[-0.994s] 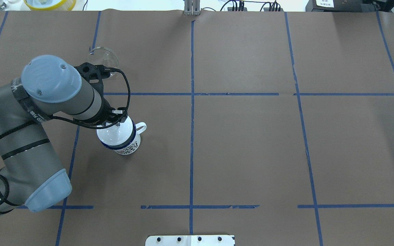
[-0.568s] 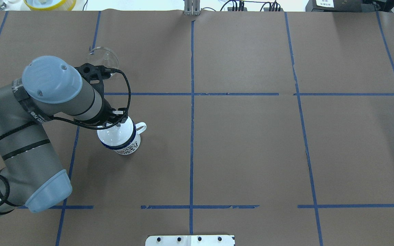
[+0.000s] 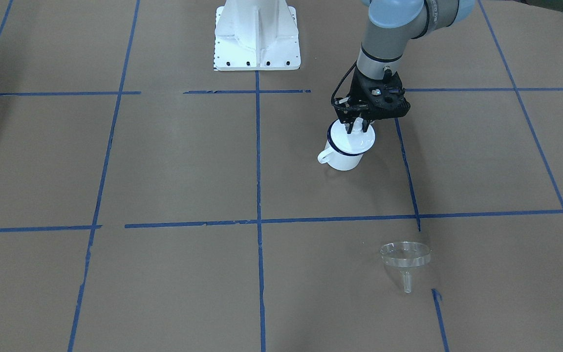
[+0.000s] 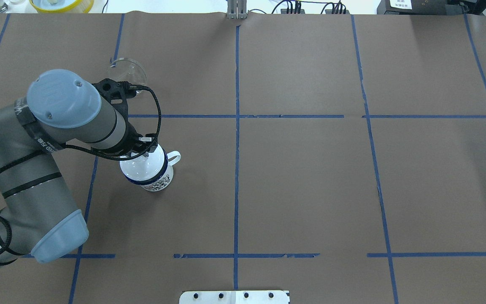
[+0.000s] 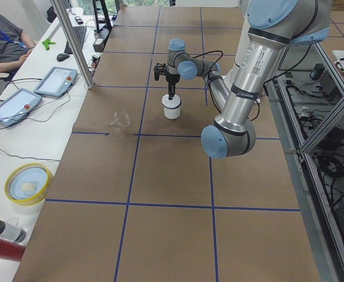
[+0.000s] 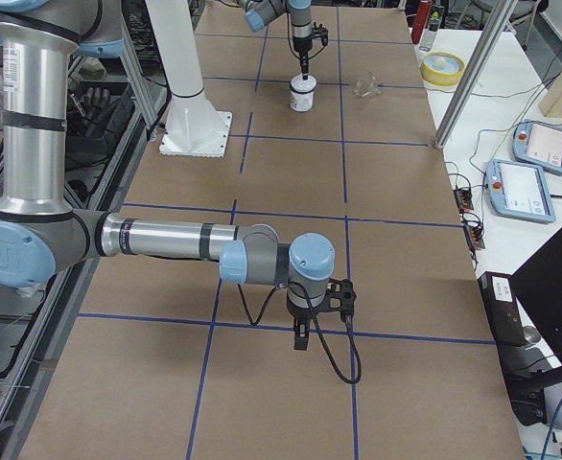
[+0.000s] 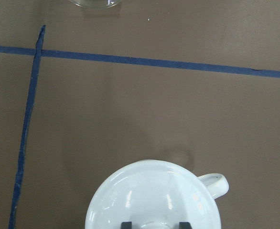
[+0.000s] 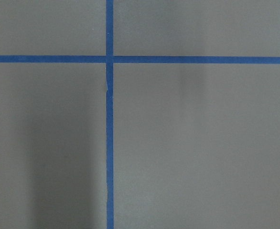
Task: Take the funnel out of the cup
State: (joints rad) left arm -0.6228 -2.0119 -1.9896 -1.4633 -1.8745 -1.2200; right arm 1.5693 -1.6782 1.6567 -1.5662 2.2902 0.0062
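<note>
Now we are poising our left gripper [image 3: 355, 128] astride the knob of the lid [image 7: 149, 195] capping the cup [image 3: 342, 159], unable to tell whether it or our right gripper [image 6: 301, 337] is clenched, while the funnel [image 3: 405, 256] is lying well apart on the table [image 3: 174, 161].

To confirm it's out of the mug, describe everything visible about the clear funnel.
The funnel is small and transparent, glass or clear plastic by its look: a wide conical bowl with a round rim and a short narrow spout. It lies tipped on the brown paper table, spout pointing away from the robot, apart from the cup and across a blue tape line from it. Only the table touches it; the left gripper is at the cup instead.
</note>
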